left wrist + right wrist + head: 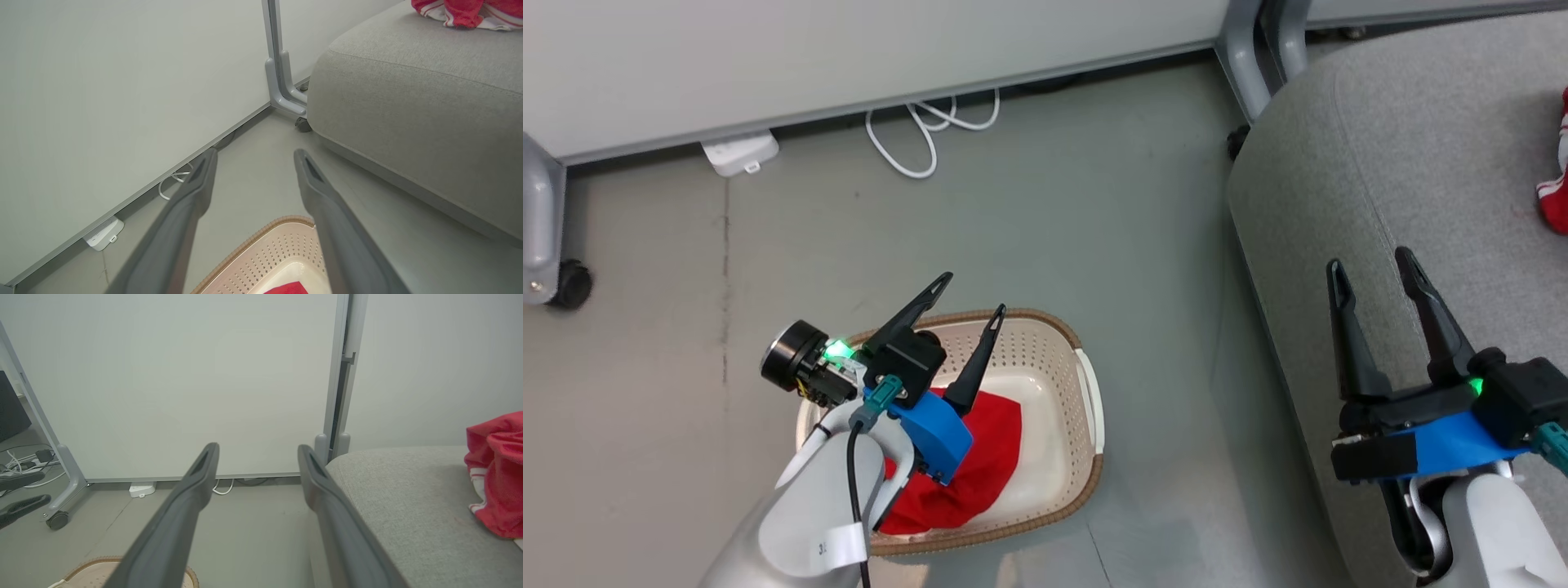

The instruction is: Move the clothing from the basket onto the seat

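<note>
A cream perforated basket [1058, 367] with a brown rim stands on the floor and holds one red garment [980, 465] at its near side. My left gripper [972, 296] hangs open above the basket, empty, its fingers pointing away from me. The basket rim [261, 234] and a sliver of red garment [288, 288] appear at the bottom of the left wrist view. The second red garment [1553, 192] with white stripes lies on the grey seat [1388, 163] at the right edge. Over the seat's front edge my right gripper [1372, 265] is open and empty. That garment [496, 473] lies right of its fingers.
A pale partition wall [849, 57] runs along the back, with grey wheeled legs [547, 237] at the left and a post [1250, 57] by the seat. A white power adapter [739, 153] and looped cable [927, 135] lie on the floor below the wall.
</note>
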Controlling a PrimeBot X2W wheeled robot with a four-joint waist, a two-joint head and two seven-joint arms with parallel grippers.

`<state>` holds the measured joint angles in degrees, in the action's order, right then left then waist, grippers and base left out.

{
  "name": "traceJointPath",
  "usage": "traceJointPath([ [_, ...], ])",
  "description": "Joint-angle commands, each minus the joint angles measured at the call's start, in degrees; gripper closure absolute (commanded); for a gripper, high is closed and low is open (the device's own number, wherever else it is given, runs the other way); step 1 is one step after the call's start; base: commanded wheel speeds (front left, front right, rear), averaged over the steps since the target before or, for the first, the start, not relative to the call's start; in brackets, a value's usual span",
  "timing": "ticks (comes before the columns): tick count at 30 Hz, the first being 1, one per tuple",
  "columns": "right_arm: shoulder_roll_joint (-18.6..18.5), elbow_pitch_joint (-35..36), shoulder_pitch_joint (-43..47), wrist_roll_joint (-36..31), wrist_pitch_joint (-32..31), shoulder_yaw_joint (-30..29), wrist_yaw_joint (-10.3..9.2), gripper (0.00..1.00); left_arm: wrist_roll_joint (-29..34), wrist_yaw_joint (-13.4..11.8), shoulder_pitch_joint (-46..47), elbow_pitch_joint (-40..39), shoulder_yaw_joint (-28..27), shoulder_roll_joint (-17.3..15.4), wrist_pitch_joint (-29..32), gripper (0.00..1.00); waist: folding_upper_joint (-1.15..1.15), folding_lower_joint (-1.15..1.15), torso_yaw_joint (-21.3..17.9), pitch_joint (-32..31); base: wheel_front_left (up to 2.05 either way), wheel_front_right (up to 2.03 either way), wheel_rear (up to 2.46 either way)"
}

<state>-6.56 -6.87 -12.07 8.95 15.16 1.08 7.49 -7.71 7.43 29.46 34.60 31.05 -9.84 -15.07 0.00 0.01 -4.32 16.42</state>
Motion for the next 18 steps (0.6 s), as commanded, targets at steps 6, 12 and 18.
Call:
traceJointPath([
  [6, -0.2, 1.1, -5.6, 0.8, 0.0, 1.1, 0.01, 0.00, -1.4, 0.0, 7.5, 7.3, 7.7, -2.2, -0.2, 0.00, 0.00, -0.01, -4.1, 9.3, 0.00, 0.00, 0.00],
  [12, 0.0, 1.8, -9.3, 1.4, 0.0, 2.0, 0.01, 0.00, -3.0, 0.0, 13.2, 13.8, 15.7, -3.4, -0.2, 0.00, 0.00, -0.01, -5.8, 14.8, 0.00, 0.00, 0.00],
  [18, 0.1, 2.5, -12.4, 1.8, 0.0, 3.0, 0.01, 0.00, -4.7, 0.0, 18.0, 20.9, 23.6, -4.0, -0.1, 0.00, 0.00, -0.01, -7.3, 19.8, 0.00, 0.00, 0.00],
])
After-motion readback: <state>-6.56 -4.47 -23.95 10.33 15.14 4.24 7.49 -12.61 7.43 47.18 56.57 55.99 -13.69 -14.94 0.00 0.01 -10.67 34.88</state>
